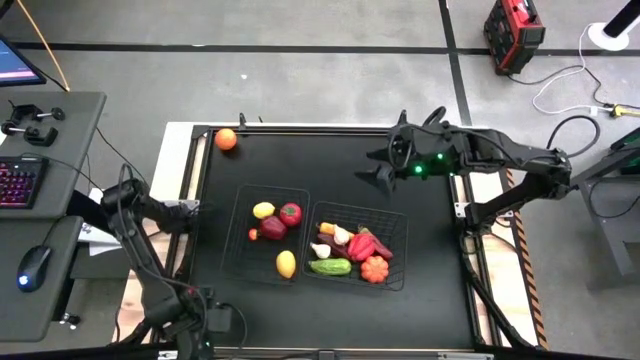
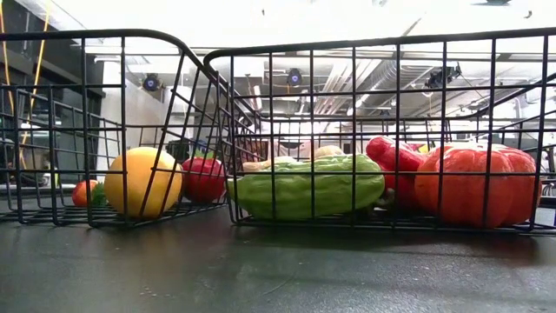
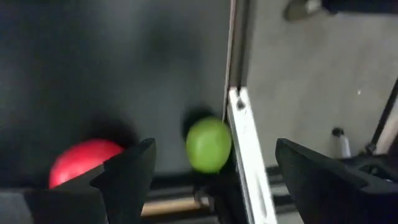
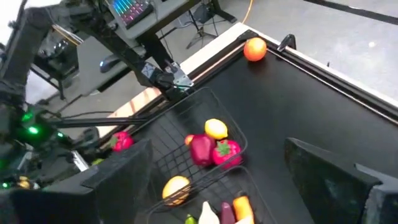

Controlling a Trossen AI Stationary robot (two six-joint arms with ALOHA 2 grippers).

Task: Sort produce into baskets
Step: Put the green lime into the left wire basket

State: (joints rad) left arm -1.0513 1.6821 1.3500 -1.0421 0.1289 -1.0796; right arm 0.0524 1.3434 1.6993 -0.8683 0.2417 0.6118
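Two black wire baskets stand side by side mid-table. The left basket (image 1: 256, 252) holds two lemons (image 1: 286, 263) and red fruit (image 1: 290, 213). The right basket (image 1: 398, 225) holds a green cucumber (image 2: 308, 187), an orange pumpkin (image 2: 473, 184), red peppers (image 1: 362, 245) and white garlic (image 1: 322, 251). An orange (image 1: 226, 139) lies at the table's far left corner. My left gripper (image 1: 190, 208) is open and empty at the table's left edge, above a green fruit (image 3: 208, 144) and a red one (image 3: 81, 163). My right gripper (image 1: 372, 167) is open and empty above the table, beyond the right basket.
A raised rail (image 3: 245, 149) runs along the table's left edge beside the green fruit. Bare black table top lies between the baskets and the far edge (image 1: 320, 150). A desk with keyboard and mouse (image 1: 30, 200) stands left of the table.
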